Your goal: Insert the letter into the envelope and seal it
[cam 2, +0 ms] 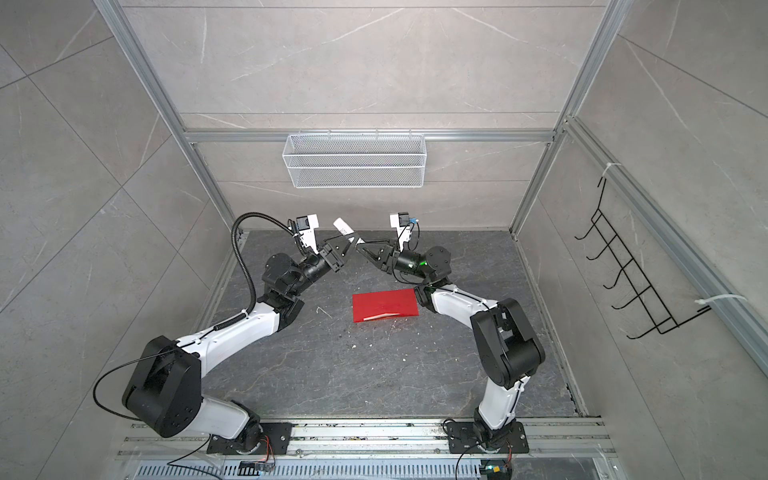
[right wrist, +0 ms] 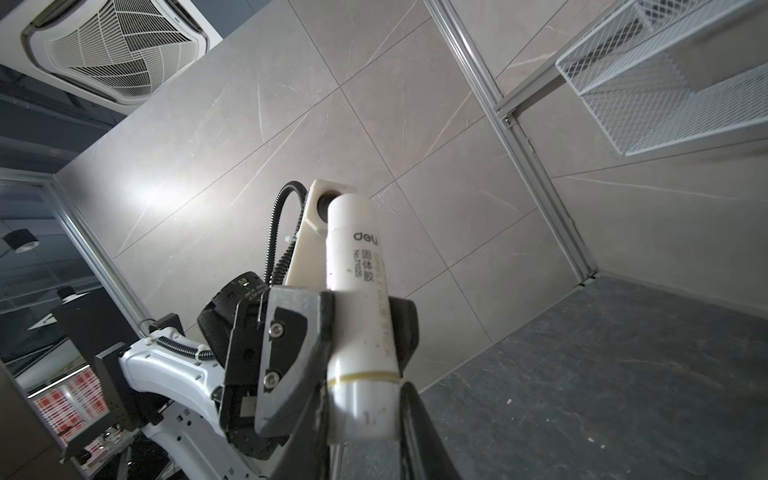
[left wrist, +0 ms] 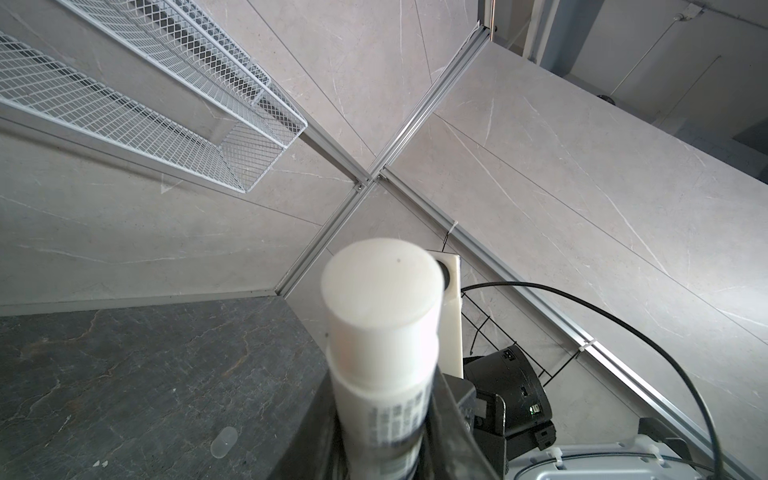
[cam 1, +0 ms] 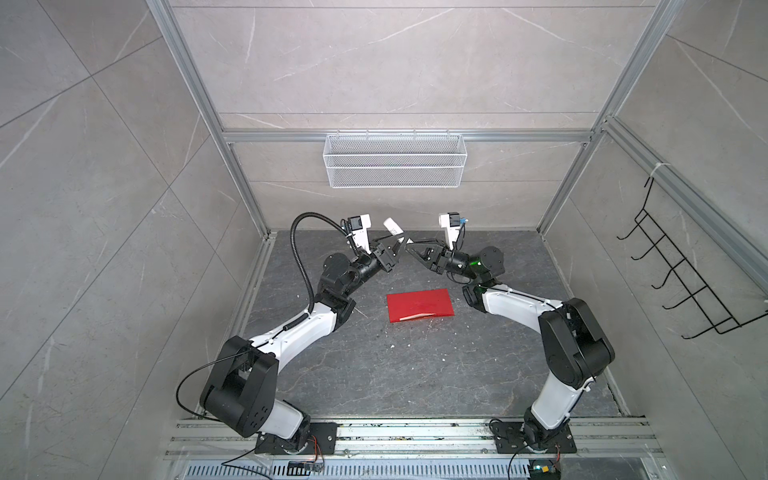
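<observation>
Envelope (cam 1: 419, 305) lies flat mid-tabletop (cam 1: 374, 374), a strip of pale paper showing at its near edge, while your left pincer (left wrist: 386, 432) and right pincer (right wrist: 363, 419) both pinch the glue stick (right wrist: 357, 266) aloft, so an uneven twist or pull could drop the stick.

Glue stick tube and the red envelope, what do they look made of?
Glue stick tube: probably smooth white plastic, slight sheen, lettering printed on it. Envelope: apparently thin red paper or card, lightly glossy, with a pale strip of paper showing at its near edge.
</observation>
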### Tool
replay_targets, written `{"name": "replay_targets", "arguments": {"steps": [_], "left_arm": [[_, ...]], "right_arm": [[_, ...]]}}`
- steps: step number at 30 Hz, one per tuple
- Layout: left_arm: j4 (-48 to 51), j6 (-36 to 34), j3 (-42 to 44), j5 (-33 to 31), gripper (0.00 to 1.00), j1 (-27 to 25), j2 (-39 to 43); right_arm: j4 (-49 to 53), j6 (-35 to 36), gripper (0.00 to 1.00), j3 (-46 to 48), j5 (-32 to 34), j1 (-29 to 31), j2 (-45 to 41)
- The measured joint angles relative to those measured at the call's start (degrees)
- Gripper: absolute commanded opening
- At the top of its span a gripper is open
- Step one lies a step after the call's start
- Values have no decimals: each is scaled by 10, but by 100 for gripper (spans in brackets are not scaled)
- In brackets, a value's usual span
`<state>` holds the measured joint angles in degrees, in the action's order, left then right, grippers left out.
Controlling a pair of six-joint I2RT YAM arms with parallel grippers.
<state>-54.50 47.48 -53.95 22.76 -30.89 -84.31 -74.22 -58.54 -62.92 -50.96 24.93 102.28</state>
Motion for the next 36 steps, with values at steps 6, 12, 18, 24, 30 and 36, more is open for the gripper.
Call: {"name": "replay_targets", "arguments": {"steps": [6,12,18,24,30,36], "left_arm": [[2,0,0,1,0,-3,3],[26,-13,7,14,0,-7,5],[31,-15,8,14,0,-7,5],[31,-15,8,14,0,-7,5],[31,-15,8,14,0,-7,5],[31,-15,8,14,0,-7,5]], "right_arm": [[54,74,43,6,0,-2,-27],[168,373,66,91,169,8,-185],[162,642,66,165,306,76,-240],[167,782,63,183,387,114,-216],[166,838,54,181,429,132,-192],[165,854,46,168,457,140,-170]]}}
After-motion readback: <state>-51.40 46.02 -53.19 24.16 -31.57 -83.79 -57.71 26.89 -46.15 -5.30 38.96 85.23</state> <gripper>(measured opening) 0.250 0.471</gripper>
